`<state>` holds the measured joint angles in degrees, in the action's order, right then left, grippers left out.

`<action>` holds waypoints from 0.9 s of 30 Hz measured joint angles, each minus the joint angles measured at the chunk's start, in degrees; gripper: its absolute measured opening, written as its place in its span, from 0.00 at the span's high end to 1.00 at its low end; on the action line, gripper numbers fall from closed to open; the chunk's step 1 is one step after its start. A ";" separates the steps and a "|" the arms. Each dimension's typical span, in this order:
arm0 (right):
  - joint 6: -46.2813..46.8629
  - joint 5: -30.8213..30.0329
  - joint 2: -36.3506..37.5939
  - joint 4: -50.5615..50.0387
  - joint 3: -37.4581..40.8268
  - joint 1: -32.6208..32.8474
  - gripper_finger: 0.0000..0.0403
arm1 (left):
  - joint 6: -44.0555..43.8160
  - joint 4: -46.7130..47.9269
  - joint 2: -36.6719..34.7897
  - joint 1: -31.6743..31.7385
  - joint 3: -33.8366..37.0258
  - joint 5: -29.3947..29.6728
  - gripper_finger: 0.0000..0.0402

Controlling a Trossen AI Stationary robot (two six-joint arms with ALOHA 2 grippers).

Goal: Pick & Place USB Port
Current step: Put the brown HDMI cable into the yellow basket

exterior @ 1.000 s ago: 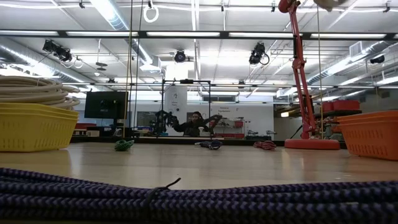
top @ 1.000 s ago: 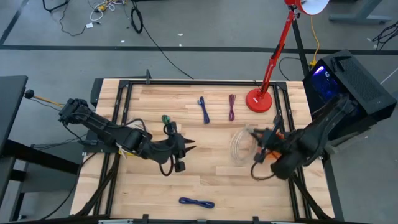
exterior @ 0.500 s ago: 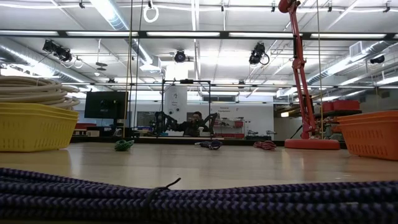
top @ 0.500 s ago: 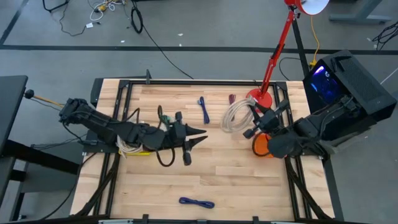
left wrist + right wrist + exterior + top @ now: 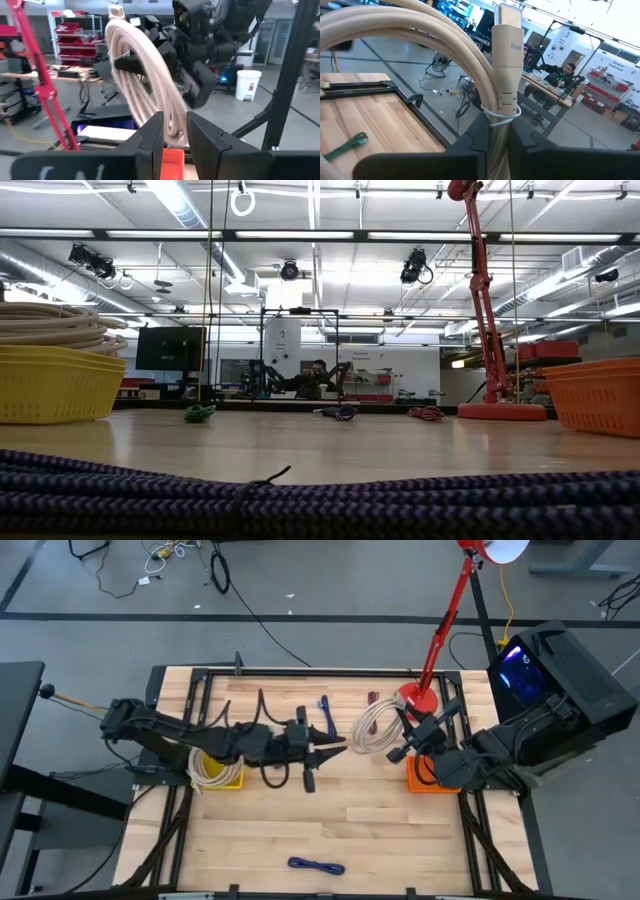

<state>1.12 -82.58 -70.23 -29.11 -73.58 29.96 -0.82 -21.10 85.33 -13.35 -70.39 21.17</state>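
Cable (image 5: 377, 726), cream and coiled, hung in the air over the far right part of the worktop (image 5: 350, 810), near the red lamp base (image 5: 417, 700). Right gripper (image 5: 400, 736) held it, jaws closed on the coil; in the right wrist view the coil (image 5: 420, 30) ran between the fingers (image 5: 475, 137), with the plug (image 5: 506, 60) tied upright against it. Orange bin (image 5: 425, 776) sat under the right arm at the worktop's right edge.

Left gripper (image 5: 335, 747) reached toward the coil from the middle of the worktop, tips just short of it. Jaws stood slightly apart with nothing between them; the left wrist view showed the coil (image 5: 150, 85) beyond the fingers (image 5: 152, 135).

Yellow bin (image 5: 215, 772) held another cream coil under the left arm. Blue cable (image 5: 328, 716) and maroon cable (image 5: 373, 700) lay at the far side, another blue cable (image 5: 316, 865) near the front edge. Green cable (image 5: 199, 414) showed in the low view.
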 joint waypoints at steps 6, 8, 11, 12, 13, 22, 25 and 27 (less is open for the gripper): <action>-3.96 -0.51 -1.84 2.13 0.00 -0.36 0.94 | -0.14 -2.85 2.17 1.59 0.00 -2.49 0.78; -3.91 -0.51 -1.77 2.09 0.00 -0.46 0.94 | -0.34 -2.95 2.21 1.73 0.00 -3.12 0.78; -4.07 -0.25 -1.78 2.43 0.00 -0.70 0.94 | -0.42 -3.01 2.20 1.69 0.00 -3.69 0.78; -4.25 -0.05 -1.78 2.94 0.00 -0.71 0.94 | -0.54 -3.02 2.21 1.69 0.00 -3.68 0.78; -4.60 0.26 -1.78 3.43 0.00 -0.73 0.94 | -0.81 -3.27 2.20 1.69 0.00 -3.54 0.78; -5.81 0.94 -1.76 4.78 0.00 -0.79 0.94 | -1.95 -4.24 2.20 2.21 0.00 -2.83 0.78; -6.67 0.41 -1.76 5.44 0.00 -0.79 0.94 | -1.95 -4.24 2.20 2.27 0.00 -1.40 0.78; -7.76 0.41 -1.76 6.18 0.00 -0.79 0.94 | -1.96 -4.21 2.21 2.26 0.00 -1.00 0.78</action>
<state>-6.64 -82.17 -71.99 -22.93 -73.58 29.17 -2.78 -25.31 87.54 -11.09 -70.39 20.16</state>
